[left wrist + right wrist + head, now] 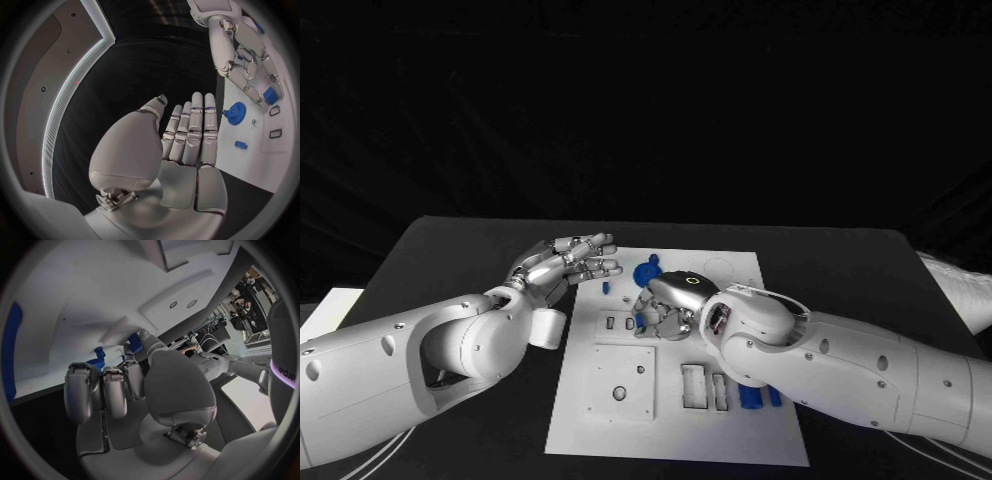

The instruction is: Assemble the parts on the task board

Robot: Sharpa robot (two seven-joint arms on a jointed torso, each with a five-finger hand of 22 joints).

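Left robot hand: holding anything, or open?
Open. The left robot hand has its fingers stretched out straight with nothing between them, hovering beside the task board.

The right robot hand (671,305) has its blue part (639,318) showing at its fingertips.

The silver left hand (187,135) is held flat, fingers straight and together, holding nothing, beside the white task board (259,165). On the board lie a blue toothed gear (235,112) and a small blue block (240,145). The right hand (250,70) reaches down over the board, touching a blue piece (270,95).
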